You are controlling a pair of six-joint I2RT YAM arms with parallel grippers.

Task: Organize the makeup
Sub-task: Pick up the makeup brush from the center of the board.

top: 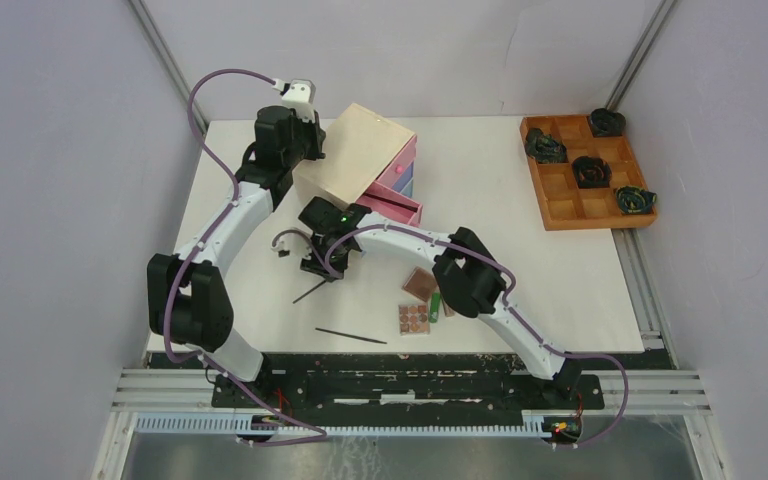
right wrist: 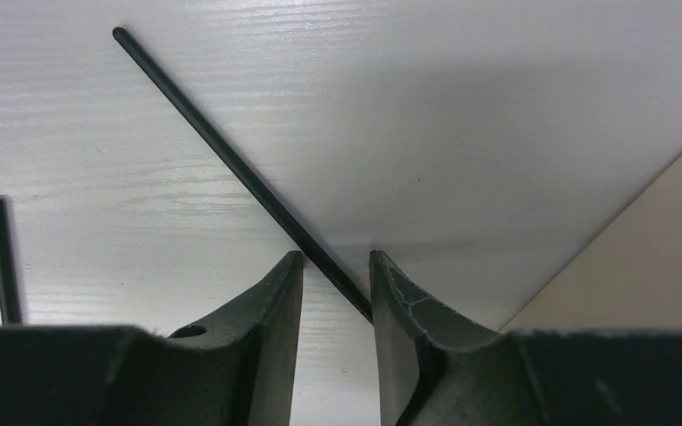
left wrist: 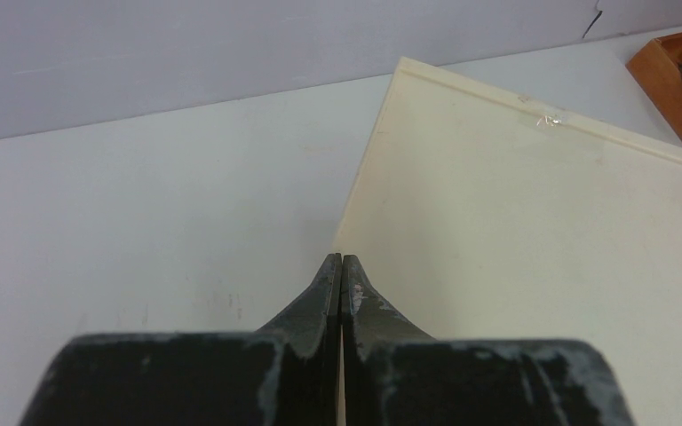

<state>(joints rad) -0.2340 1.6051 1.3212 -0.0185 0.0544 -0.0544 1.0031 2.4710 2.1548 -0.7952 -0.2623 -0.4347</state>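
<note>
Table (top: 520, 250): most of the bare surface is in the middle and on the right.

Pale chest (top: 355, 150) sits back left with one pink drawer (top: 397, 207) pulled out towards the arms. That's probably where things go. The wooden tray (top: 580, 224) at back right isn't part of this.

Left gripper (left wrist: 341, 275): jaws pressed together on nothing, hovering over the chest's top corner. It's out of the way.

Right gripper (right wrist: 336, 257): down at the table in front of the chest, jaws apart. One thin black stick (right wrist: 222, 151) lies on the table and runs diagonally through the gap. It sits hard against the right finger, and its near end is hidden behind that finger. Nothing is clamped yet.

Rest of the makeup:
- Two brown palettes (top: 420, 284) and a green tube (top: 435, 305) sit near the right forearm.
- A second stick (top: 350, 336) lies near the front edge.

Step in hand, as I read it, is pinching that stick.
- **Alignment:** shift so the stick sits mid-gap, and turn the wrist so the pads cross it squarely.
- **Closing:** keep the tips low and close slowly, since it looks likely to roll or skid.
- **Lift:** the grip is near the middle, so expect little droop or swing. Lift straight up.

Clearance:
- **Chest:** its side is just beside the right finger, so don't swing that way while low.
- **Drawer:** its front lip is near, so clear it first.
- **Open room:** left and front, but mind the second stick.
</note>
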